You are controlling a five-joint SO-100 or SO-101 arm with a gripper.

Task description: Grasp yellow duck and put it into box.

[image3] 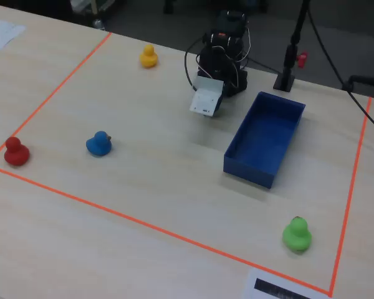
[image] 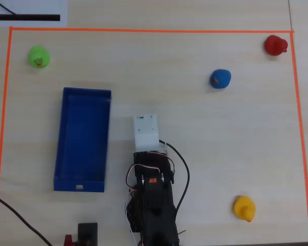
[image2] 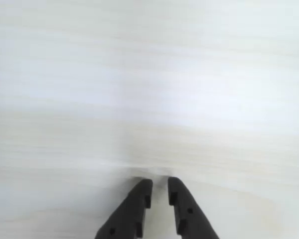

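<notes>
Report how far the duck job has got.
Nothing is done yet. The yellow duck sits on the table, well to the right of the arm in the overhead view, and the box holds nothing. The gripper is empty, its jaws nearly closed over bare tabletop, not near any duck. Still left: reach the duck, grasp it, carry it over and drop it in the box.

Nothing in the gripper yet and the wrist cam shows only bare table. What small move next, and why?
Probably swing the arm toward the yellow duck, to the right in the overhead view. The gripper is nearly closed over bare table, holding nothing, beside the box, which is empty. Open the fingers on the way.
</notes>
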